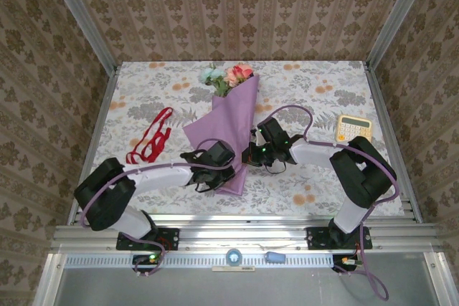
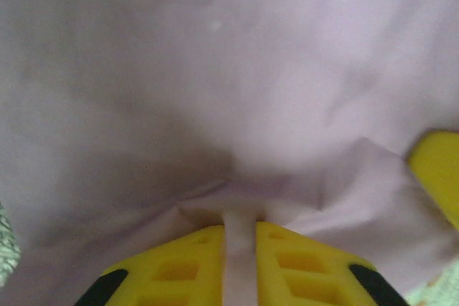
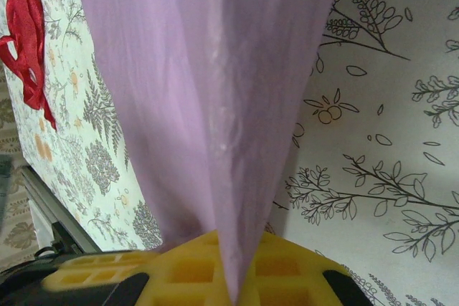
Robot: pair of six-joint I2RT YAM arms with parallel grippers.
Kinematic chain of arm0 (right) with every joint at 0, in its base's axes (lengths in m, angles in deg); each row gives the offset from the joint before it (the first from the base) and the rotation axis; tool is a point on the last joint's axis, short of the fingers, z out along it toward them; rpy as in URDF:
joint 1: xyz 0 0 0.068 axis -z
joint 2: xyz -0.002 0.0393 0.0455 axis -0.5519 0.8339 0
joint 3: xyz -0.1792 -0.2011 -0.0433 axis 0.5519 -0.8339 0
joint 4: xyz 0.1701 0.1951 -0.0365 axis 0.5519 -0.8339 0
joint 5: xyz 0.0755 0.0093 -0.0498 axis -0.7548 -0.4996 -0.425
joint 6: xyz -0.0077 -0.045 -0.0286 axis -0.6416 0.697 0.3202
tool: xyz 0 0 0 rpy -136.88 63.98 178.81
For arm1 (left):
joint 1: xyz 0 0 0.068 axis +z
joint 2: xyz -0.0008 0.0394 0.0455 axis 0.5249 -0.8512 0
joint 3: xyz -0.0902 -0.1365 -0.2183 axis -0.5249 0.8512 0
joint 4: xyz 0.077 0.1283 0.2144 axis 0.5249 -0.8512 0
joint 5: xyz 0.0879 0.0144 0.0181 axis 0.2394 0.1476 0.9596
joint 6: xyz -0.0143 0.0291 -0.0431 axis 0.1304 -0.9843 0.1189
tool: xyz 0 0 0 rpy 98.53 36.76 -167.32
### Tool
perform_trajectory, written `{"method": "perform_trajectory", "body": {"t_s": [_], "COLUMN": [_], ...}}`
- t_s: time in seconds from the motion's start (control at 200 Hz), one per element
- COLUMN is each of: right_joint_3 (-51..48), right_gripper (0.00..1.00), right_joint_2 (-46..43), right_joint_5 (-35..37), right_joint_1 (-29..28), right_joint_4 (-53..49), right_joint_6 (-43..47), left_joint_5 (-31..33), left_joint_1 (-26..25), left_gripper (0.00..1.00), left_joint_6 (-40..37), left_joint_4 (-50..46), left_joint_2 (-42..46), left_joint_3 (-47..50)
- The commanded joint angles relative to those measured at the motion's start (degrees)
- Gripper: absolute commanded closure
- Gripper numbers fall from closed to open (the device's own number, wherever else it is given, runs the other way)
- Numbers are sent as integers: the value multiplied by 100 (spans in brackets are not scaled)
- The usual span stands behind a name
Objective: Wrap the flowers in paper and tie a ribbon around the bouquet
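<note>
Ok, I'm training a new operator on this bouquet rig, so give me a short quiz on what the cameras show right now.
1. True or false: the thin bright red ribbon is tied round the lilac-purple paper cone.
2. What do the left gripper and the right gripper each pinch? A) the ribbon B) the paper cone C) nothing at all
3. In the top view, on which side of the cone does the small yellow calculator lie?

Key:
1. False. It lies loose on the flowered tablecloth, apart from the cone.
2. B.
3. The right side, clear of the cone.
</note>
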Motion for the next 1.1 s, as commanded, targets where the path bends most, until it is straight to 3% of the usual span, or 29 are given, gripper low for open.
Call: {"method": "perform_trajectory", "body": {"t_s": [0.0,0.125,0.205,0.3,0.42,0.47,0.54,0.695,0.8,0.92,0.975,1.06,1.095], "right_joint_3": [-88,-106,-21,120,253,304,390,481,586,838,1006,1258,1299], "right_gripper": [94,67,59,57,66,76,100,100,63,59,62,100,100], "right_joint_2": [91,153,185,278,464,538,613,654,783,1069,1257,1486,1519], "right_joint_5": [-40,-293,-349,-344,-360,-379,-379,-282,-183,-276,-350,-443,-419], "right_joint_1": [-11,144,260,398,581,648,673,703,827,1008,1076,1151,1180], "right_joint_4": [235,602,568,398,344,366,369,406,364,404,386,370,388], "right_joint_6": [130,254,411,588,709,731,781,834,843,833,833,836,835], "left_joint_5": [-116,-283,-286,-282,-275,-273,-281,-309,-326,-353,-367,-380,-389], "left_joint_1": [55,0,-27,-25,-24,-23,-22,-11,2,8,27,40,45], "left_gripper": [88,92,93,94,95,95,95,96,97,97,98,98,98], "left_joint_6": [-17,79,71,73,29,4,-27,-96,-132,-158,-170,-193,-194], "left_joint_4": [-39,-36,-115,-114,-181,-197,-219,-240,-261,-252,-266,-273,-273], "left_joint_2": [-307,-561,-631,-646,-675,-681,-720,-816,-843,-872,-884,-904,-911], "left_joint_3": [294,407,431,469,436,414,382,329,311,315,294,293,294]}}
